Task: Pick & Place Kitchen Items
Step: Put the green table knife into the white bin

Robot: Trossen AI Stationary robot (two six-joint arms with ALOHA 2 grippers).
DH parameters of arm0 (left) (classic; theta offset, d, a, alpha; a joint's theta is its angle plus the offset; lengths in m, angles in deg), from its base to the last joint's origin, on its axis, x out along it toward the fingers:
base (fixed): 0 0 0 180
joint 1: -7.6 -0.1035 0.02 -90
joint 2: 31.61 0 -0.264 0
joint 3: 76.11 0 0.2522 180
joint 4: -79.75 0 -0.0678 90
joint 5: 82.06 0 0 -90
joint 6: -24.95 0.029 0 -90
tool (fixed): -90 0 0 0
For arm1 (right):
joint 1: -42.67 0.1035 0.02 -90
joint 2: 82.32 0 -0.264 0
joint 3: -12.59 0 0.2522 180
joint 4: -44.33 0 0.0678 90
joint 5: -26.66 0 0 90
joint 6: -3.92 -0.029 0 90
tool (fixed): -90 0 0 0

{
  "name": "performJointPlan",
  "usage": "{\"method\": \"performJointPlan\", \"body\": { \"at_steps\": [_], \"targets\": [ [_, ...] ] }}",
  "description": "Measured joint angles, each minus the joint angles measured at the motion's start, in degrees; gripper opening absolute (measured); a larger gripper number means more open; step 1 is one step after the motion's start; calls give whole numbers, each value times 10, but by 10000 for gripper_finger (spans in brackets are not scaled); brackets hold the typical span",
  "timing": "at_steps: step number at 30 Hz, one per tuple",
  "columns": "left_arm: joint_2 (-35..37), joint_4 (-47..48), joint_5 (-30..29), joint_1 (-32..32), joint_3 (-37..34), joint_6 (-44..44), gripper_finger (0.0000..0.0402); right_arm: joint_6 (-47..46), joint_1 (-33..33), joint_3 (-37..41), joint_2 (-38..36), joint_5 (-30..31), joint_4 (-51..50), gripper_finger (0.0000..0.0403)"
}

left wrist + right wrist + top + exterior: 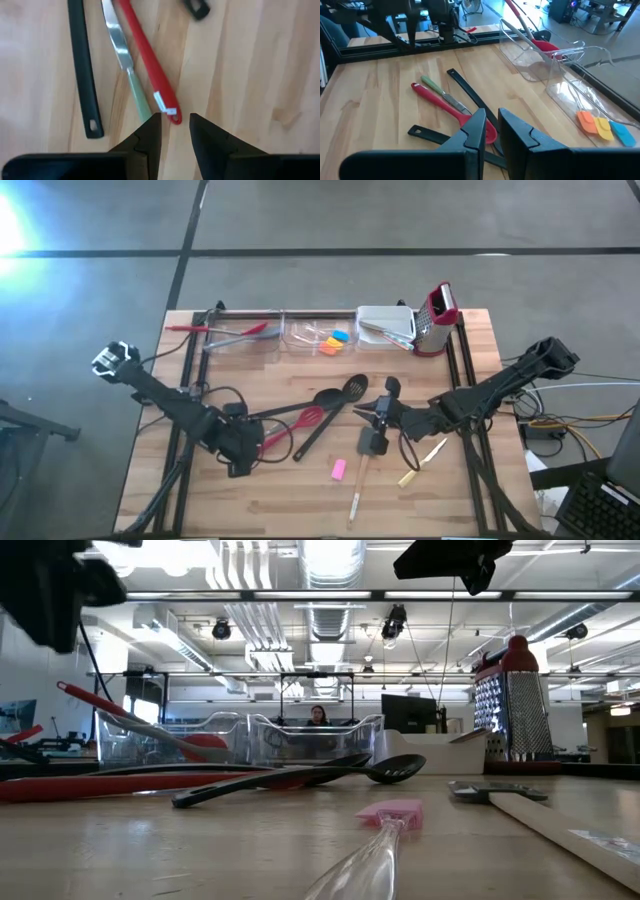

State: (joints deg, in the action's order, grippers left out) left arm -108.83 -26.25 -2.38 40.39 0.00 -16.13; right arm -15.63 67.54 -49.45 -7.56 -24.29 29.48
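Observation:
My left gripper hovers over the table's near-left part, open. In its wrist view the gripper has a fingertip on either side of the free end of a red spoon's handle, beside a green-handled knife and a black handle. I cannot tell whether it touches the red handle. My right gripper hangs mid-table, open by a narrow gap. A black ladle, slotted spoon and pink scraper lie flat on the wood.
Along the far edge stand a clear tub holding a red spoon, a clear tub with orange and blue scrapers, a white tub and a steel grater. A clear-handled utensil and a pale knife lie near the near edge.

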Motion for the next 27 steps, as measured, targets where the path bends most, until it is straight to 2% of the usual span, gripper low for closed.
{"method": "performJointPlan", "body": {
  "at_steps": [6, 14, 20, 27],
  "targets": [
    [-10, -1, 4, 0, -40, -41, 125, 0, 0, 0, 0, 0, 0, 43],
    [-12, -16, 19, 0, -63, -53, 157, 0, 0, 3, 0, 0, 1, 43],
    [-12, -62, 24, 0, -90, -54, 157, 0, 0, 4, 0, 0, 2, 43],
    [-12, -73, 30, 0, -108, -59, 158, 0, 0, 5, 0, 0, 1, 43]
  ]
}}
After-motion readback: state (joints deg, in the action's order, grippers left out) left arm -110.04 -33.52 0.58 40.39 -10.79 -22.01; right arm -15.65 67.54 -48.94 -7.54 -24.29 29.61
